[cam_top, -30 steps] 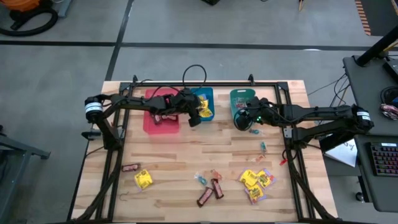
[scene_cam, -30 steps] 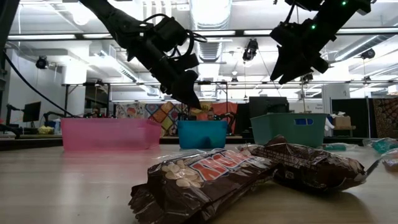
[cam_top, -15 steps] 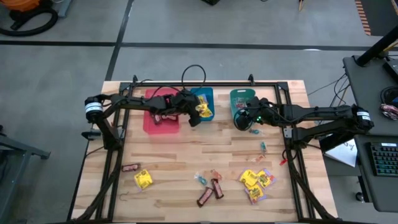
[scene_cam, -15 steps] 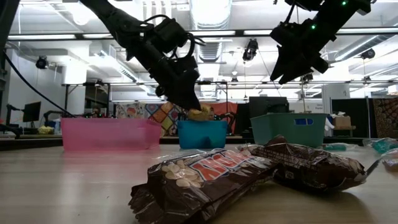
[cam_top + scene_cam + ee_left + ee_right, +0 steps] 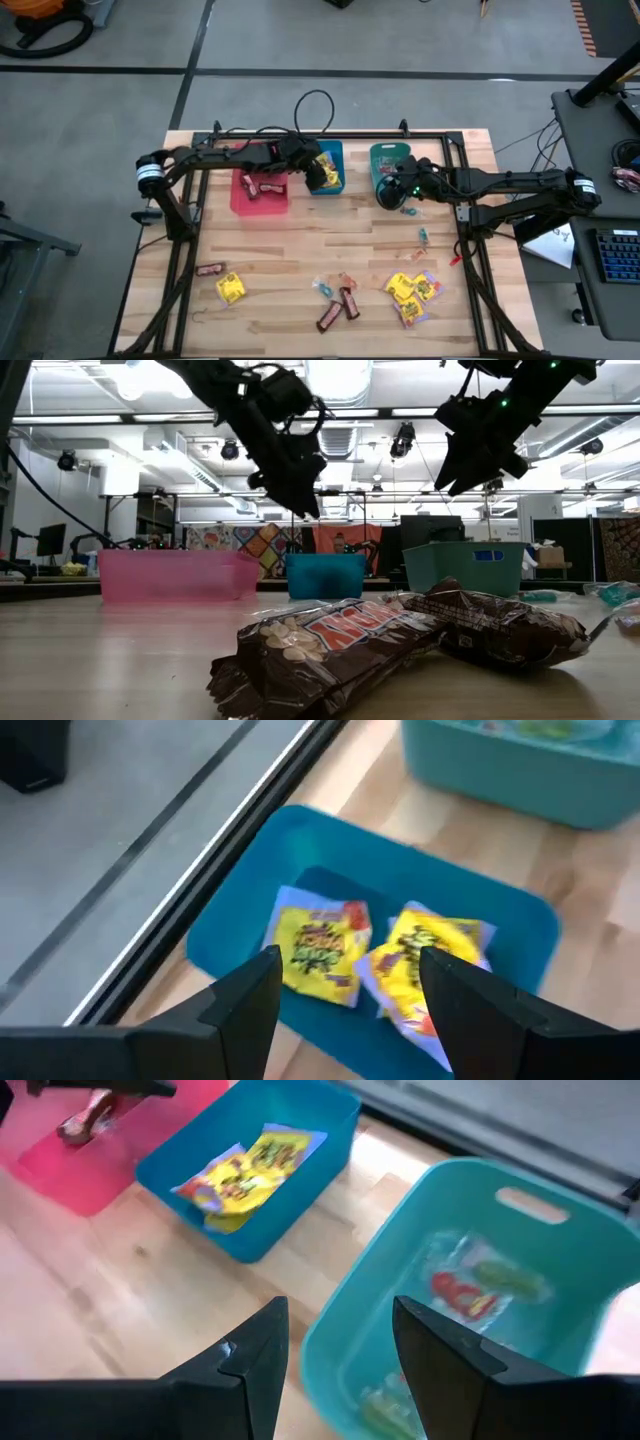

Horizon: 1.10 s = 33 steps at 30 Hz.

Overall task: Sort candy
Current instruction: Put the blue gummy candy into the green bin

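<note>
left gripper hangs over the blue bin, fingers spread, nothing between them; reads as a drop position, since two yellow packets lie flat in the bin right under it. On the high view that bin sits at 12 o'clock on the table, red bin just beside it toward 9 with brown bars inside

right gripper sits over the near wall of the teal bin, fingers parted, empty. Small clear-wrapped sweets lie on that bin's floor, so each bin looks assigned one type: bars red, yellow blue, twist pieces teal. Teal bin is at 1 o'clock, just beside the blue one

unsorted candy is mostly on the near half of the table, well apart from the bins:
- brown bar and yellow packet at 8 o'clock
- two brown bars plus a teal piece at 6 o'clock; same bars fill the front of the low view
- heap of yellow packets at 5 o'clock
- loose teal pieces at 3 to 4 o'clock, near the right arm

judgement: sort is well short of done; both arms free to go back for pickups, right arm closest to the teal pieces and the yellow heap
</note>
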Available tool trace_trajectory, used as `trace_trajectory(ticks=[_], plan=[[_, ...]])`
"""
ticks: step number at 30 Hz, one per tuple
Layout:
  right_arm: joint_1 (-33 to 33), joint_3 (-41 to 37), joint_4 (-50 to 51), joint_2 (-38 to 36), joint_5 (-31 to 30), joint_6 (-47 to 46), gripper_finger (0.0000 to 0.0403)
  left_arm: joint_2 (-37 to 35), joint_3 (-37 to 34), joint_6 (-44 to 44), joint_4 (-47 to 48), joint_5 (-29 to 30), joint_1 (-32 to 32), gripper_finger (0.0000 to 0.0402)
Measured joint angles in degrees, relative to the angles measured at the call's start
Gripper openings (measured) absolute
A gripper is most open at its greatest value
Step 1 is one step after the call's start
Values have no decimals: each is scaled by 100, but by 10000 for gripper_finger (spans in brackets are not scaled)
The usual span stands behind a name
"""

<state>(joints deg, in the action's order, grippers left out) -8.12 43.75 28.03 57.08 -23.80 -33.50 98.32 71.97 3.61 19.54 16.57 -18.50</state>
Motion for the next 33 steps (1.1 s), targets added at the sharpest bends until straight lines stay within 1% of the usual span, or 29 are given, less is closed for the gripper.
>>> trace_trajectory(ticks=[3,6,8,11,15,17,21,27,33], plan=[[0,0,4,0,295,-148,171,-82,76,-189,81,-237,146,220],[0,0,37,0,616,-320,171,-209,-2,-309,80,-263,318,220],[0,0,29,0,972,-360,171,-328,-128,-325,55,-261,442,220],[111,0,20,-1,1388,-362,171,-582,-384,-329,-2,-287,664,220],[394,0,5,-9,1671,-489,171,-1068,-881,-289,-462,-620,965,220],[544,0,33,-5,1844,-654,171,-1327,-1154,-256,-748,-714,1112,220],[859,0,199,13,2247,-1174,171,-1868,-1558,-46,-969,-711,1390,220],[1344,0,1146,194,2613,-2209,171,-2580,-2009,217,-1091,-713,1769,220],[1714,-1,2530,668,2997,-3224,171,-3010,-2235,432,-1117,-689,1889,220]])
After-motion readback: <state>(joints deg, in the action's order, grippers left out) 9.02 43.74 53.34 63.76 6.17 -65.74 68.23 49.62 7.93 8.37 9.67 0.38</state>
